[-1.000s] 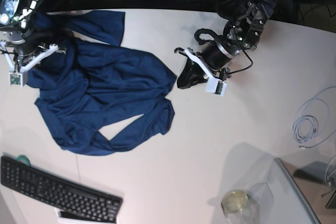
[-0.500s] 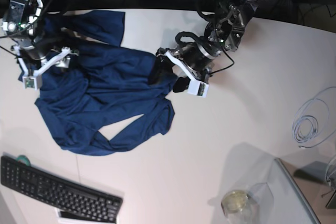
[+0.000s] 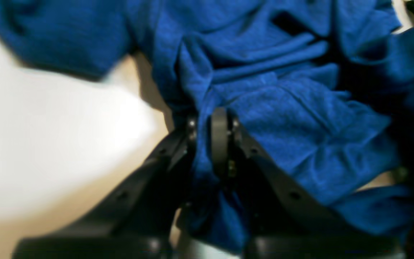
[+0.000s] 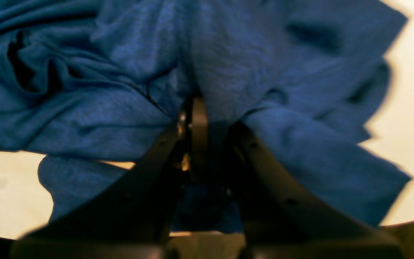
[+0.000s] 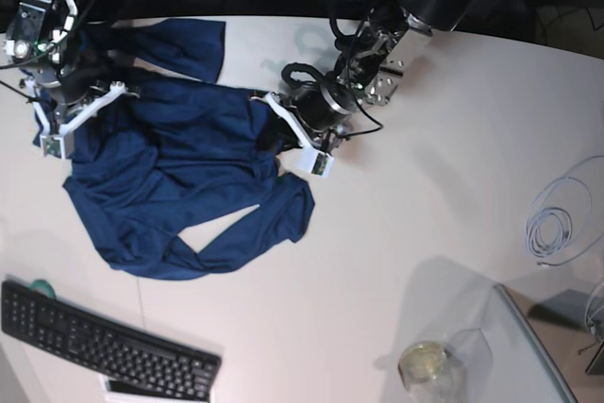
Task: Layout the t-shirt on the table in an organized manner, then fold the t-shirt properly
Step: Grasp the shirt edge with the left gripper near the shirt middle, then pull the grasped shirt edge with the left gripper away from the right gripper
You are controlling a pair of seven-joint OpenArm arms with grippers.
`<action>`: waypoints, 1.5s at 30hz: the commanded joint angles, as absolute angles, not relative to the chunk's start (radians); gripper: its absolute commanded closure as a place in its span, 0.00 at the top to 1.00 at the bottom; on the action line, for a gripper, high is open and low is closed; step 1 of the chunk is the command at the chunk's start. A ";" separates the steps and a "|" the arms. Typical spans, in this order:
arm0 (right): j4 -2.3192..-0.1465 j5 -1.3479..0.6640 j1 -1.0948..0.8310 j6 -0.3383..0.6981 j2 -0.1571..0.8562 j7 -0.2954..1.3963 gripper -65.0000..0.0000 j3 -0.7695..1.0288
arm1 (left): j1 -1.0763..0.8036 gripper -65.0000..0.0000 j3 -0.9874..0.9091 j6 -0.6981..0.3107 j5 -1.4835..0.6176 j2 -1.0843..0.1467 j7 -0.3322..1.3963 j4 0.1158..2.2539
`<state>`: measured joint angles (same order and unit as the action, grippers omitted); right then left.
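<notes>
- While the t-shirt (image 5: 179,176) lies crumpled on the table (image 5: 396,233), the left gripper (image 3: 207,124) pinches its cloth.
- The right gripper (image 4: 207,115) is also closed on a fold of it.

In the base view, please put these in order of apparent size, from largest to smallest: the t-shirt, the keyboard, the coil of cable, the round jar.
1. t-shirt
2. keyboard
3. coil of cable
4. round jar

The last two are close in size, so their order is doubtful.

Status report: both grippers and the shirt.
Left gripper shut on t-shirt. Right gripper shut on its opposite edge. T-shirt crumpled on table. Nothing blocking.
</notes>
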<state>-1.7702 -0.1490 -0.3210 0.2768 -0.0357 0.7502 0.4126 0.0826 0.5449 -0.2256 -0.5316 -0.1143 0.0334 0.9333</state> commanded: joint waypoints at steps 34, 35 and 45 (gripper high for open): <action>-1.926 -0.153 0.136 0.460 0.071 1.303 0.00 0.578 | 0.124 0.00 -0.113 -0.151 -0.526 -0.179 0.717 1.709; -1.853 -0.153 0.193 0.460 0.085 1.297 0.00 0.555 | 0.176 0.00 -0.111 -0.151 -0.524 -0.153 0.717 1.627; -1.070 -0.151 0.444 0.458 0.217 0.892 0.48 0.483 | 0.432 0.20 -0.113 -0.151 -0.306 0.042 0.452 1.018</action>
<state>-1.0504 -0.1303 0.4076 0.4545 0.2024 0.9180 0.4831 0.4088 -0.1089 -0.1509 -0.3004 0.0513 0.4755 1.0023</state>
